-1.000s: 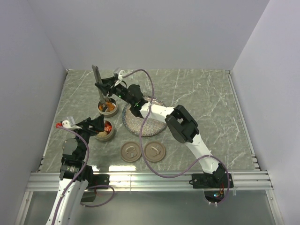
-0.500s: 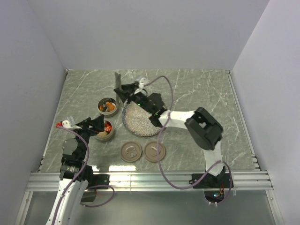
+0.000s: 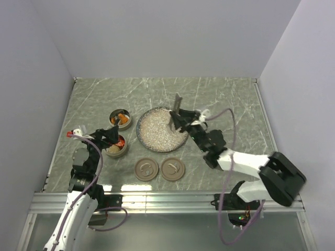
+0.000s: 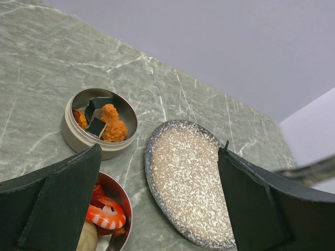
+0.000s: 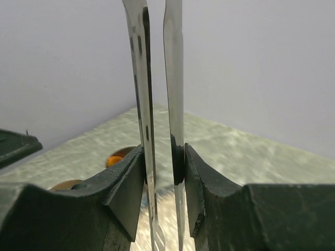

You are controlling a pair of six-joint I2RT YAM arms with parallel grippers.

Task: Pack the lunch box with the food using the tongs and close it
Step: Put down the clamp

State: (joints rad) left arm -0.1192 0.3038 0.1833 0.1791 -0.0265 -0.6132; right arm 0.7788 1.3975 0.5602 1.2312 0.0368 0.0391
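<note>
Since the plate (image 3: 152,137) looks bare, right hand (image 5: 162,172) holds the tongs (image 5: 174,78) raised. Left hand (image 3: 107,137) wide beside lunch-box tins (image 4: 73,135), likely to brace.

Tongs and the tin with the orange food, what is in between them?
The speckled plate lies between the tongs, held by the right gripper, and that tin, as the top view shows.

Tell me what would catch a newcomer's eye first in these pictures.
The right gripper is clamped on slim metal tongs at the right edge of the speckled plate, which looks bare. Left of the plate stand two open round tins: the far tin holds an orange fried piece, and the near tin a striped shrimp.
</note>
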